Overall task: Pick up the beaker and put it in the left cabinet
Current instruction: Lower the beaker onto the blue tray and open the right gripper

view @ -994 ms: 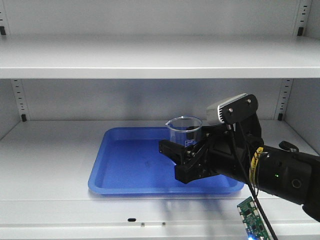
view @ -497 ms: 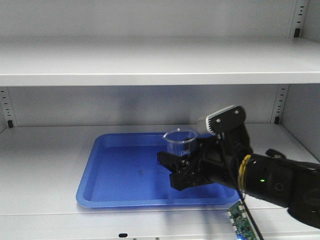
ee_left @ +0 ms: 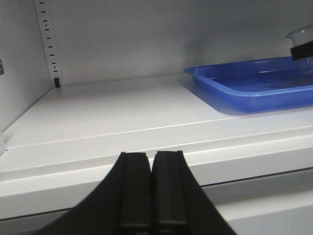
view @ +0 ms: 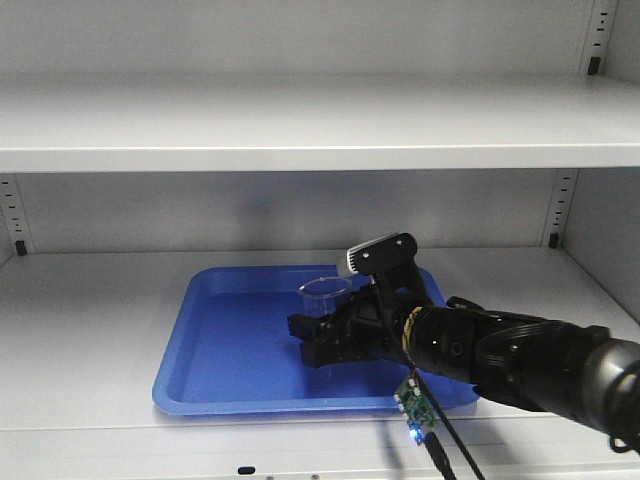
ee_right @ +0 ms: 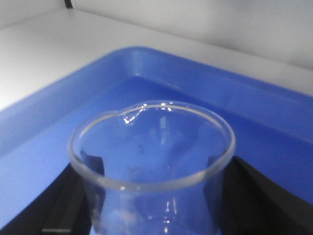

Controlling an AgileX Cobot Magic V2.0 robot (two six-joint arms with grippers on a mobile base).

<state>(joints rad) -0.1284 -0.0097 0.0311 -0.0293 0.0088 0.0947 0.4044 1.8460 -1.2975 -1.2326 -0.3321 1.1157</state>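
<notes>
The scene is the interior of the left cabinet (view: 300, 120), a pale grey-white metal enclosure with two wide flat shelves in view and slotted support strips running up its back wall at both sides. One blue tray (view: 230, 340) lies flat on the lower shelf, its long side parallel to the shelf front. One beaker (view: 325, 298) is present: a small clear glass cylinder standing upright, long axis vertical, open mouth facing up, positioned over the right half of the tray. In the right wrist view the pour spout sits on the far left part of the rim, pointing toward the tray's back left corner. The graduation marks cannot be read in any view, and no other legible writing or brand appears. The right gripper (view: 318, 338) reaches in from the right, and its two black fingers (ee_right: 68, 205) flank the beaker body on either side, clamped against the glass below the rim. Whether the beaker base touches the tray floor cannot be told. The left gripper (ee_left: 151, 186) hangs outside the cabinet, just in front of the lower shelf edge and left of the tray, with its jaws pressed together and holding nothing. One small green circuit board (view: 415, 408) hangs from a cable beneath the right arm.
</notes>
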